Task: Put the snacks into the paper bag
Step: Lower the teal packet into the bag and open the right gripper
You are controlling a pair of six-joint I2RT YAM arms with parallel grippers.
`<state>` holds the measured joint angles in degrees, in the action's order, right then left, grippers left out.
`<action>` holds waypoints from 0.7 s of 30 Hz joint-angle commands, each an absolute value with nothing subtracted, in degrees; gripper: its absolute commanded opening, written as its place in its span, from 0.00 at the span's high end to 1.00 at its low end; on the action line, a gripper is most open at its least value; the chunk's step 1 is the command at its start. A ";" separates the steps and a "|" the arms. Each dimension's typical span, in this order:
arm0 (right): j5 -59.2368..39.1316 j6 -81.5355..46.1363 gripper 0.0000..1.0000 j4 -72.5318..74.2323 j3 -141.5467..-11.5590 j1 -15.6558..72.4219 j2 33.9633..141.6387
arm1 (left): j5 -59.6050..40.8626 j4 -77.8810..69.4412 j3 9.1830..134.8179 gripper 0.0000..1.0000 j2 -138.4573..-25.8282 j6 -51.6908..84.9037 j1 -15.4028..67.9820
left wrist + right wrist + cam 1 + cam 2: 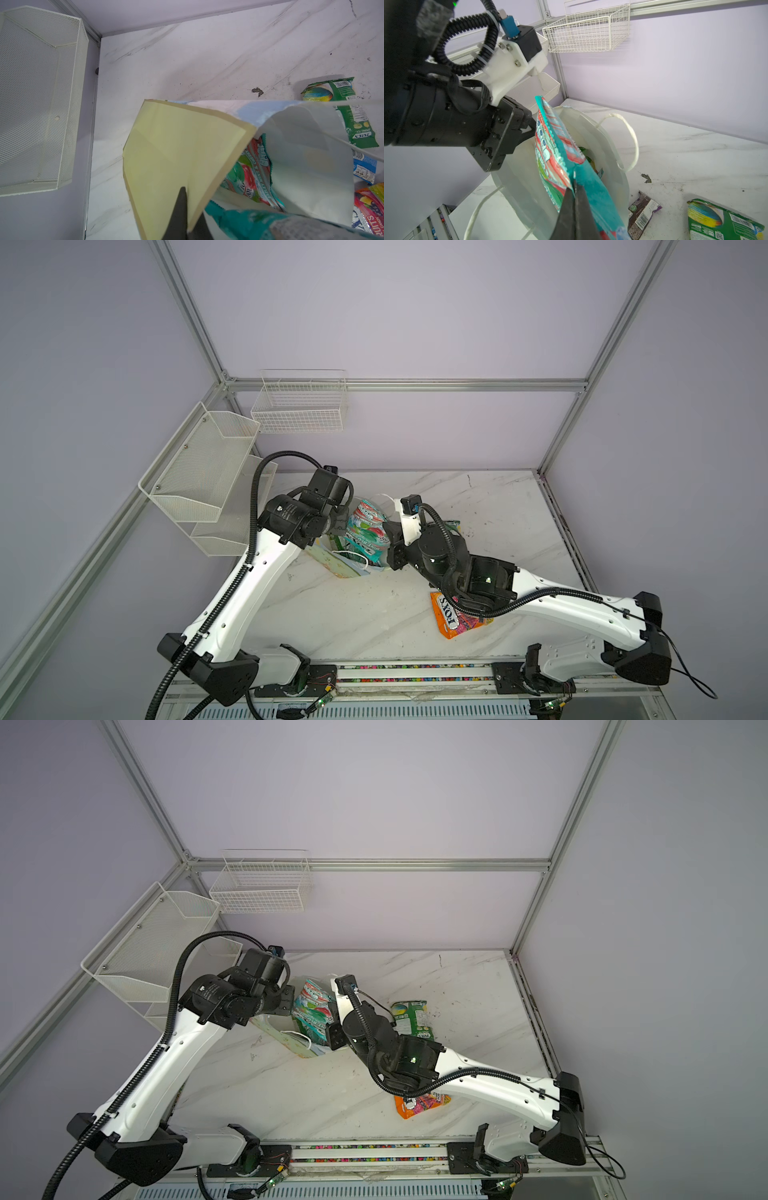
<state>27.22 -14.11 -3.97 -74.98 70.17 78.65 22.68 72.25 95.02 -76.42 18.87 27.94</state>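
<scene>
We have both hands meeting at the paper bag [604,143]. The left arm climbs from its base, and its wrist bends over so the left hand [184,194] comes at the bag from the side. Its jaws are together, clamped on a pale yellow panel of the bag's wall, with one dark finger [181,209] lying across the front of that panel. That pinch holds the mouth of the bag open towards the right hand [574,184].

The right arm lies low over the table [365,614], elbow bent, wrist turned towards the left hand. Its fingers are shut tight on the side edge of a teal candy bag [556,149]. The teal candy bag stands up past the fingertips, its lower part inside the bag's mouth and its top above the rim, between the two hands. A white cord handle [633,141] loops off the rim on the side away from the left hand.

Three snacks lie on the table out on that same side of the right hand: a dark wrapper [643,214] just beside the bag, a green bag [411,1019] further out, and a blue packet [364,168]. Back behind the hand, under the right forearm, an orange bag [451,616] lies flat.
</scene>
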 commanded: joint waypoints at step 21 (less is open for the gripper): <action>19.82 -17.25 0.38 4.41 -70.37 70.36 75.61 | 23.29 74.00 99.79 1.00 -75.86 18.63 28.30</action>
<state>17.08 -16.47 3.01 -70.70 70.15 79.77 22.87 73.34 95.55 -76.44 18.85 28.27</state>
